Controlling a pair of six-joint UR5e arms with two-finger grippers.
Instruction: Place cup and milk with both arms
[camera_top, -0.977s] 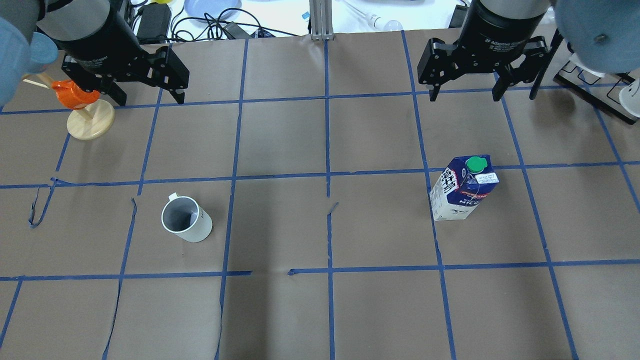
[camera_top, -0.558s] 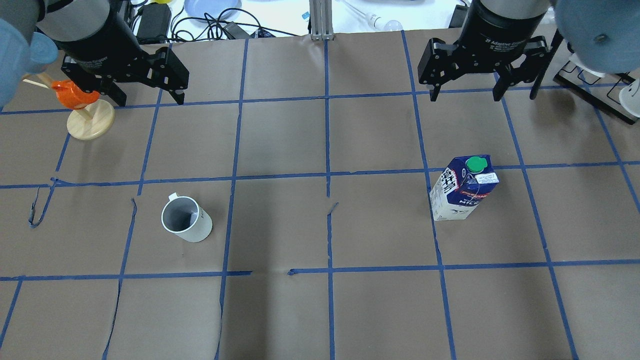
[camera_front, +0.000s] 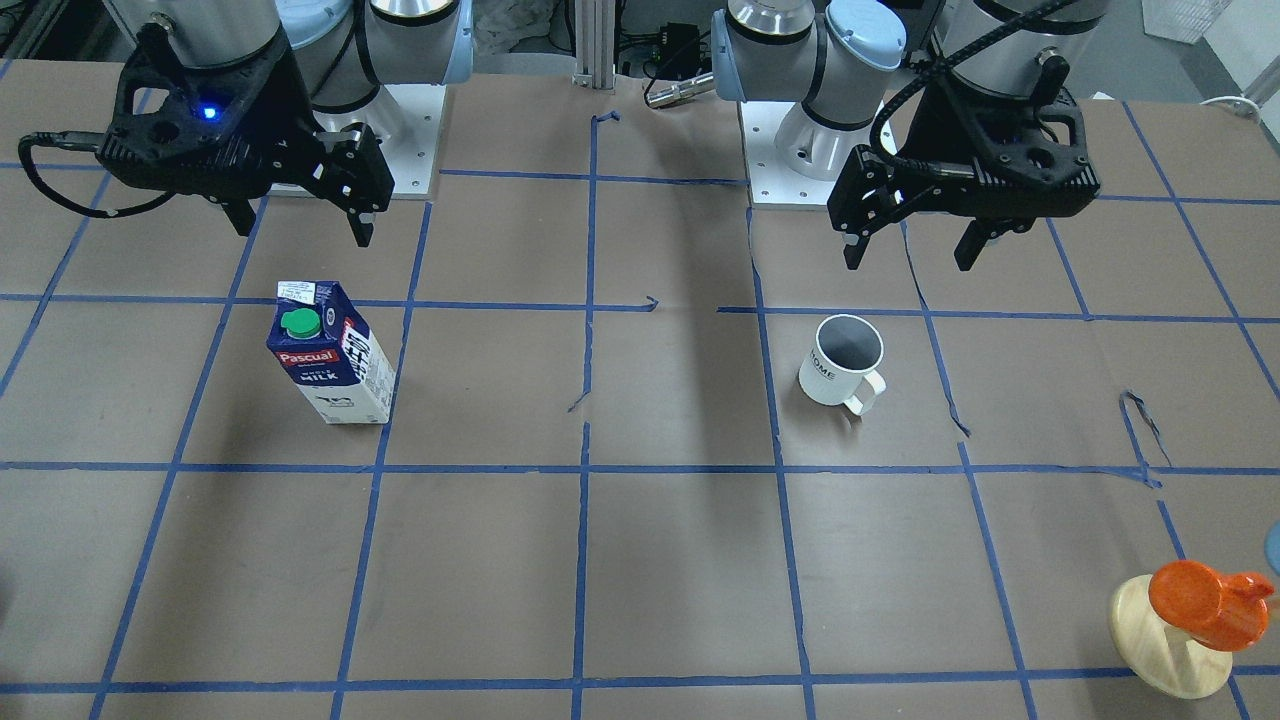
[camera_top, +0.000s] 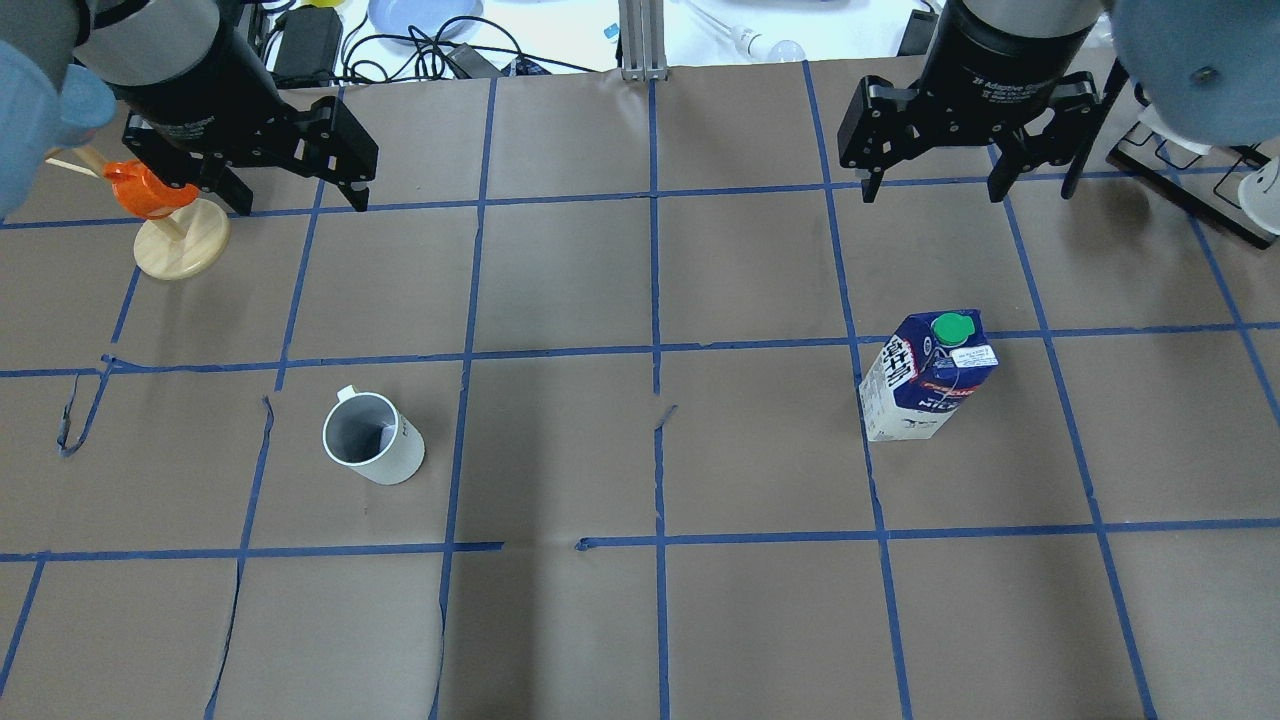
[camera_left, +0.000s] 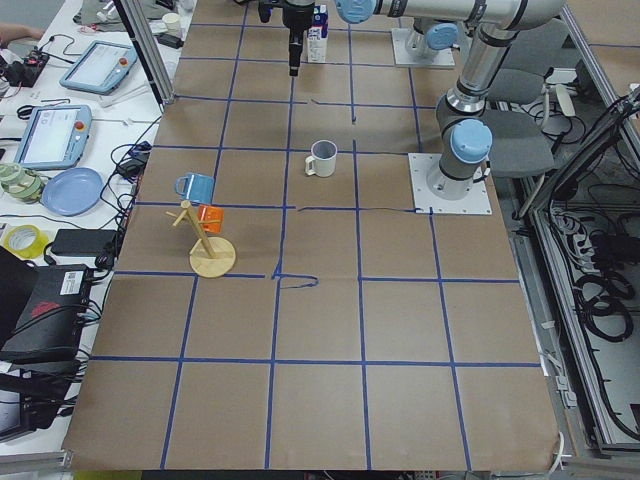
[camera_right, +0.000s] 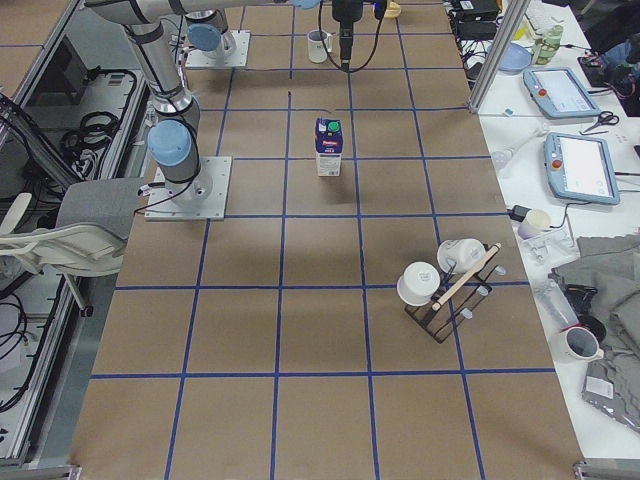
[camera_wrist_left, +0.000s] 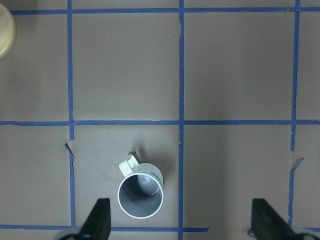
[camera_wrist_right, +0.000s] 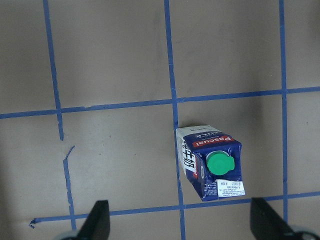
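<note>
We log hardly any motion over the last second: left pincer (camera_top: 299, 202) and right pincer (camera_top: 932, 194) hang spread and empty over the brown desk (camera_top: 760, 450), white enamel mug (camera_top: 372, 452) at the left's 5 o'clock, tall blue-white milk carton (camera_top: 930, 375) at the right's 6 o'clock, neither grasp begun.

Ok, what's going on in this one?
Nothing is held yet. The left gripper and the right gripper both hang open, well above the table. The cup stands upright on the left arm's side and the milk stands upright on the right arm's side. Neither is being touched.
</note>
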